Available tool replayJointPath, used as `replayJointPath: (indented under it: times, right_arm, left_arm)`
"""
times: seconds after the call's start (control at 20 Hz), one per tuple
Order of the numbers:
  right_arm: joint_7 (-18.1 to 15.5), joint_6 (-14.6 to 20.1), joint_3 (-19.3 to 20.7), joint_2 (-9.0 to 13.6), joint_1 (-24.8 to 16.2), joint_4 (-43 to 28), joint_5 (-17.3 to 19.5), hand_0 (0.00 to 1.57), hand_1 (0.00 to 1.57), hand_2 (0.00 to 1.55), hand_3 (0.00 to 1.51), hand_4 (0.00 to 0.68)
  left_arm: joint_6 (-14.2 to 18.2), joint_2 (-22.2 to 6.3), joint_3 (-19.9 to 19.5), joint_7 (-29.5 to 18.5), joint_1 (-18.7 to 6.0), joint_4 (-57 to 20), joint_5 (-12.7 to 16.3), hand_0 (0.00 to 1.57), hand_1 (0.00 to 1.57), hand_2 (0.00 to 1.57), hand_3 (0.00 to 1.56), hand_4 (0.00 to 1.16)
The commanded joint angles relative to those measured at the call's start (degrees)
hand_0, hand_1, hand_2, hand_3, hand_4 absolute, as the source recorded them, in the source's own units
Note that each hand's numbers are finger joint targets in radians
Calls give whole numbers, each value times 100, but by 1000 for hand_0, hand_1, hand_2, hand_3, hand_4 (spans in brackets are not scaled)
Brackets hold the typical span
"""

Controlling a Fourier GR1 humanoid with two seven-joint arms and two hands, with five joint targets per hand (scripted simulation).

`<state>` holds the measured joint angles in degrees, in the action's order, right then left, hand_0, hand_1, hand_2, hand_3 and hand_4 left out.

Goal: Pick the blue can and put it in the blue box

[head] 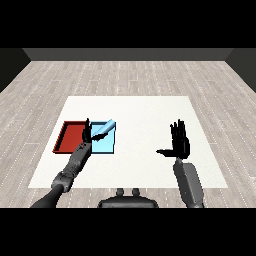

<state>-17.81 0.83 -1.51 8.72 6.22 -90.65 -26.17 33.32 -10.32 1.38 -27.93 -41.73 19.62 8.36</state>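
The blue can (105, 128) is light blue and lies tilted over the blue tray (106, 146), its upper end toward the tray's far right corner. My left hand (87, 133) stands at the seam between the two trays with its fingers pointing straight up, open. The can's lower end is right beside the thumb, and I cannot tell whether they touch. My right hand (180, 143) is held up well to the right of the trays, open, with the thumb stretched out to the left and nothing in it.
The red tray (70, 138) lies directly left of the blue tray and holds nothing I can see. My left forearm (75, 165) comes in over the trays' near edge. White table (145, 115) surface extends between the trays and my right hand.
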Motion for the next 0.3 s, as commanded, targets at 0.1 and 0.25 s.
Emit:
replayJointPath:
  times: [0.1,0.25]
  right_arm:
    - [165,78,-68,174,-89,-114,231,0,0,0,0,0]
    - [281,-55,11,345,-195,-139,163,0,0,0,0,0]
  left_arm:
    - [-893,157,-5,-1399,621,1641,280,0,0,0,0,0]
    - [-1178,482,286,-1496,1190,2522,331,0,0,0,0,0]
